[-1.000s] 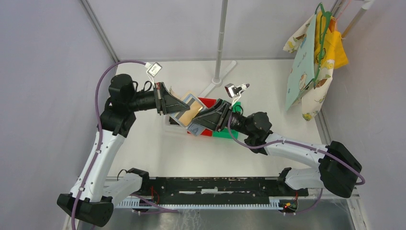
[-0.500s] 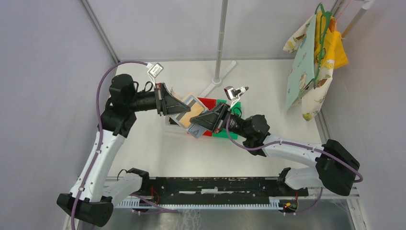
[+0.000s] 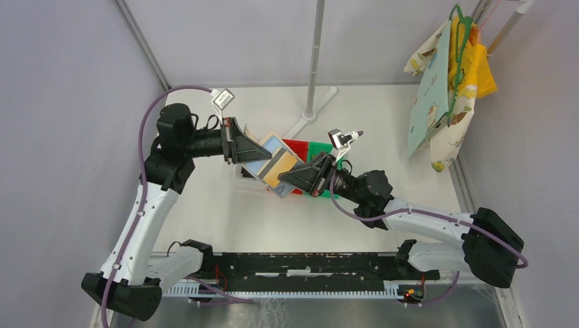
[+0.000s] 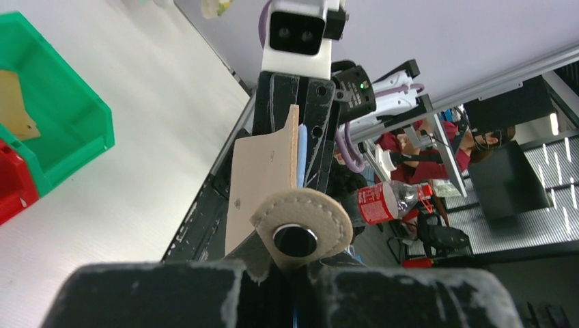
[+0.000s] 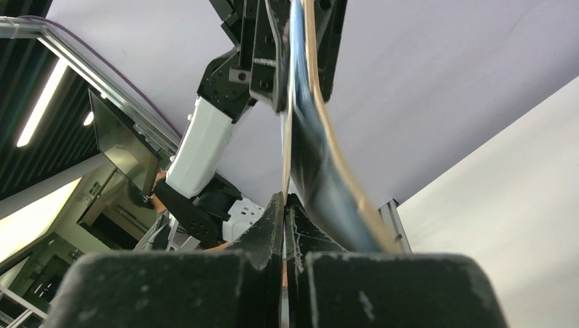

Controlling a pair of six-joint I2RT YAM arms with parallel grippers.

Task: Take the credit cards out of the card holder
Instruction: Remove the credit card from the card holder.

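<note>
Card holder (image 3: 271,145) hangs above the surface (image 3: 225,219) mid-frame overhead, left gripper (image 3: 258,150) clamped on its snap flap (image 4: 304,217), right gripper (image 3: 284,179) pinched shut on the gold credit card (image 3: 280,168). Best to pull straight along the pocket with the holder steady, or the card may bind or slip.

1. Card holder (image 4: 263,181): tan, soft, matt, leather-like sheet with a stitched flap edge; snap button (image 4: 295,240) glossy black.
2. Lining (image 4: 301,154): light blue, smooth.
3. Credit card (image 3: 276,172): gold plastic, smooth, crossed by a dark stripe.
4. Green bin (image 4: 68,130) and red bin (image 4: 10,191), at 9 o'clock in the left wrist view: glossy moulded plastic.
5. Surface (image 4: 136,191): white, matt, smooth.
6. Left pincer (image 4: 295,273): black, matt, grainy plastic.
7. Pole (image 3: 316,55), at 12 o'clock in the top view: grey metal, satin sheen.
8. Hanging cloth (image 3: 444,89), at 2 o'clock: printed fabric, matt.
</note>
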